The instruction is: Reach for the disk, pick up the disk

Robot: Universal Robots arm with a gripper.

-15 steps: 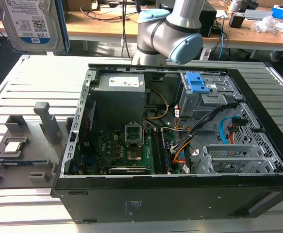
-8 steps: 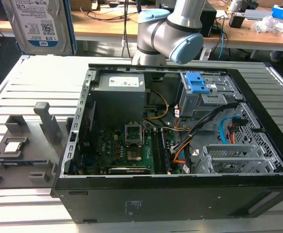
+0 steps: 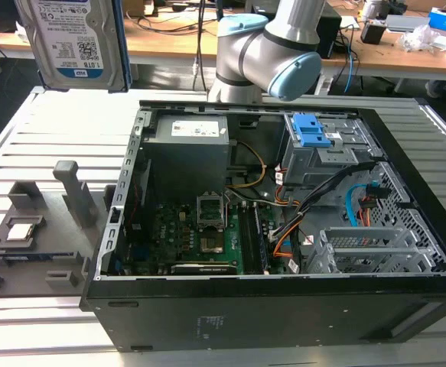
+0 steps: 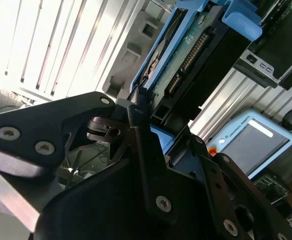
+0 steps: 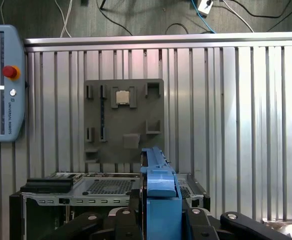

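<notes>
Above the table [image 3: 24, 122], the disk [image 3: 73, 38] is clamped by its bracket [image 5: 158, 185] in the closed gripper [image 5: 161, 212]; pick-up is judged complete, and a firm grip is required for any move.

The disk [image 3: 77, 38], clamped in the gripper [image 4: 138, 112], bears a white label [image 3: 76, 34] with barcodes, a square code and lines of small print. Well below the gripper, inside the computer case [image 3: 406, 191], the power supply [image 3: 188, 153] carries a white sticker [image 3: 198, 129] with fine print. A small white tag [image 3: 334, 138] sits on the drive cage [image 3: 314, 157] there. Off to one side of the gripper, the teach pendant [image 5: 3, 85] shows a line of lettering along its rim beside a red button [image 5: 9, 71].
</notes>
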